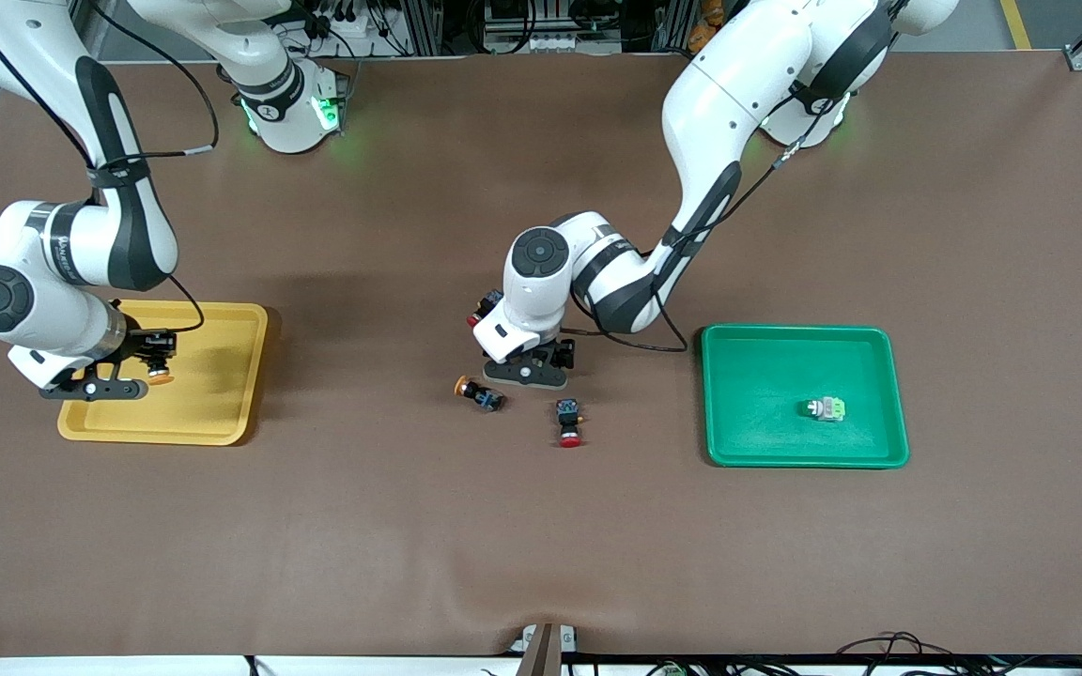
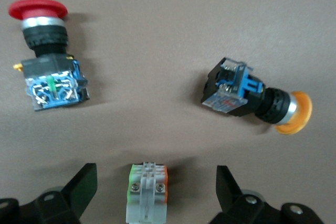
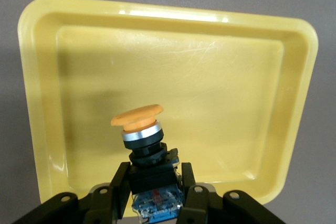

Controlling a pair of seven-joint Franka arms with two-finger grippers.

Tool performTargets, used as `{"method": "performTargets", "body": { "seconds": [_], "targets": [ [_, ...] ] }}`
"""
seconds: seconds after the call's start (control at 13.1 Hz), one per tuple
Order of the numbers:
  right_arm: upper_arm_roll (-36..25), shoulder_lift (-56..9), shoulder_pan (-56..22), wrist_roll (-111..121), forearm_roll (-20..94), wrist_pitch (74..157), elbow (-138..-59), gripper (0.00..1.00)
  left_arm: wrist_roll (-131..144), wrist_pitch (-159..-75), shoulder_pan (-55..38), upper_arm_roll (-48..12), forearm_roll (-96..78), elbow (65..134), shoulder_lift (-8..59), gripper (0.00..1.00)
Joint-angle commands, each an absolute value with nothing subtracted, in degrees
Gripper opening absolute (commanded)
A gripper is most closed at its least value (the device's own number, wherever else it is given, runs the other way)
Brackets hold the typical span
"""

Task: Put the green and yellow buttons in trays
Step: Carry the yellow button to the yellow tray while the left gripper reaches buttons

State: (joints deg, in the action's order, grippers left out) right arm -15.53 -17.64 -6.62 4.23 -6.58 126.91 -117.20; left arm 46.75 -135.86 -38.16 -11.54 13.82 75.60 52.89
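Front view: right gripper (image 1: pixel 132 380) hangs over the yellow tray (image 1: pixel 222 413), clamping a yellow-capped button (image 1: pixel 160 374) for drop-off. Left gripper (image 1: pixel 527 371) sits low at table centre, near a loose yellow button (image 1: pixel 477 391) and a red button (image 1: pixel 568 422). Green tray (image 1: pixel 738 451) holds one whitish button (image 1: pixel 826 408).

Left wrist: fingers (image 2: pixel 79 190) spread wide, a whitish button w/ green & orange sides (image 2: pixel 148 192) between them, ungripped, prob. next pick.

Right wrist: fingers (image 3: pixel 119 184) pinch the button's black body, cap up, above the tray.

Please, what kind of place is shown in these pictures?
Probably a robotics lab or test workcell. Two arms work at a table with a brown mat, sorting industrial pushbuttons: the right gripper holds a yellow-capped button over the yellow tray. Aluminium framing and cables stand around the table.
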Motion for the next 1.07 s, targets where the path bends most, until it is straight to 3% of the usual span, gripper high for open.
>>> {"method": "performTargets", "body": {
  "seconds": [0.0,0.15,0.3,0.46,0.53,0.61,0.76,0.91,0.99],
  "targets": [
    [-17.7,-19.3,-5.5,11.3,0.8,129.9,-118.7,0.00,47.2,-136.3,-38.6,-11.2,15.4,76.6,52.6,0.91],
    [-20.5,-22.5,-5.5,22.1,11.3,130.2,-118.3,0.00,47.3,-136.3,-38.5,-11.2,15.4,77.0,52.6,0.66],
    [-22.1,-25.1,-5.6,28.4,14.9,133.7,-117.9,0.00,47.8,-136.2,-38.9,-11.2,14.9,77.1,52.8,0.37],
    [-23.6,-27.6,-5.5,32.1,14.9,136.8,-117.3,0.00,47.8,-136.2,-38.9,-11.2,15.2,78.0,52.6,0.31],
    [-24.6,-28.4,-5.4,35.5,15.0,136.2,-116.2,0.00,47.5,-136.1,-38.8,-11.2,15.4,78.4,52.4,0.21],
    [-25.2,-28.5,-5.4,37.0,15.1,136.1,-116.0,0.00,47.3,-136.1,-38.6,-11.2,15.4,78.7,52.3,0.01],
    [-25.8,-28.7,-5.4,37.2,15.1,136.1,-116.0,0.00,47.2,-134.9,-37.6,-11.2,15.4,79.3,50.0,0.00],
    [-25.8,-29.1,-5.4,37.3,15.1,136.1,-116.0,0.19,45.6,-129.9,-34.6,-11.3,15.5,79.7,44.9,0.00],
    [-25.8,-29.1,-5.4,37.4,15.1,136.1,-115.9,0.22,41.0,-125.9,-32.6,-11.5,14.9,79.7,42.1,0.00]
  ]
}}
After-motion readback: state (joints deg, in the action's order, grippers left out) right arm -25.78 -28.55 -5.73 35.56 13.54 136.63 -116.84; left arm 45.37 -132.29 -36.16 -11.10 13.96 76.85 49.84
